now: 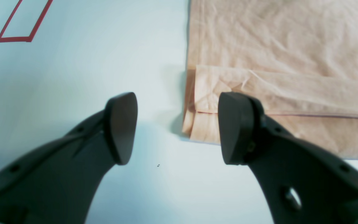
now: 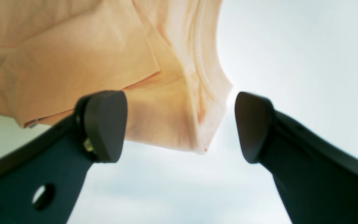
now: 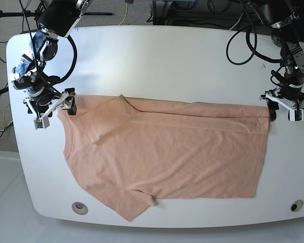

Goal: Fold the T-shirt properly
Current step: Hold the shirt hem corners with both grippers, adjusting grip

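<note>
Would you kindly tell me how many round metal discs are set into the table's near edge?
2: one disc near the front-left corner, below the T-shirt sleeve; the other near the front-right corner. The T-shirt could hide more.

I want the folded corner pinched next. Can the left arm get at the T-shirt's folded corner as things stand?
Probably yes: the left gripper hangs open right at the T-shirt, its folded corner just ahead between the jaws, nothing in between.

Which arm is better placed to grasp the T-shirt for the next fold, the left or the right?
Probably the right. The open right claw already has the T-shirt's corner between its fingers. The left claw, also open, straddles the folded corner's edge, mostly over bare table.
</note>
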You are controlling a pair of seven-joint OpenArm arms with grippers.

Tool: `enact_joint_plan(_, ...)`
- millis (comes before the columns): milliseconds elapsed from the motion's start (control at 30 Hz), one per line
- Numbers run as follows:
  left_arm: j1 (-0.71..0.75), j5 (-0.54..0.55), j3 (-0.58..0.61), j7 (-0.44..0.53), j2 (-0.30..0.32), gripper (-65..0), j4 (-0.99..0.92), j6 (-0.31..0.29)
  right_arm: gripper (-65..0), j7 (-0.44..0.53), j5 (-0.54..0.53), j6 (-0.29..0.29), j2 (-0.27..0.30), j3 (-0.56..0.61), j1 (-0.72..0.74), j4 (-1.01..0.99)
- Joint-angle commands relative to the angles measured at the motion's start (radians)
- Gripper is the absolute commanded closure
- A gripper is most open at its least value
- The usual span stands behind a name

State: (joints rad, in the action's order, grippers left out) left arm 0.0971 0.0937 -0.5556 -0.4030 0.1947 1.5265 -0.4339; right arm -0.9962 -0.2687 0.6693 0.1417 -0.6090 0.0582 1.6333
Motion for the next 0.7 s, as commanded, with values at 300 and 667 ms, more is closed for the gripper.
enact_joint_plan(300, -0.001, 0.017, 0.004, 0.048, 0.022, -38.1, 0.02, 0.006, -50.6, 0.137, 0.079, 0.029, 0.011, -0.064, 0.075, -0.121)
enact_joint_plan(667, 0.0, 0.02, 0.002, 0.042, 0.02, -38.3, 0.02, 0.004, -50.8, 0.195, 0.071, 0.029, 0.014, -0.062, 0.078, -0.206)
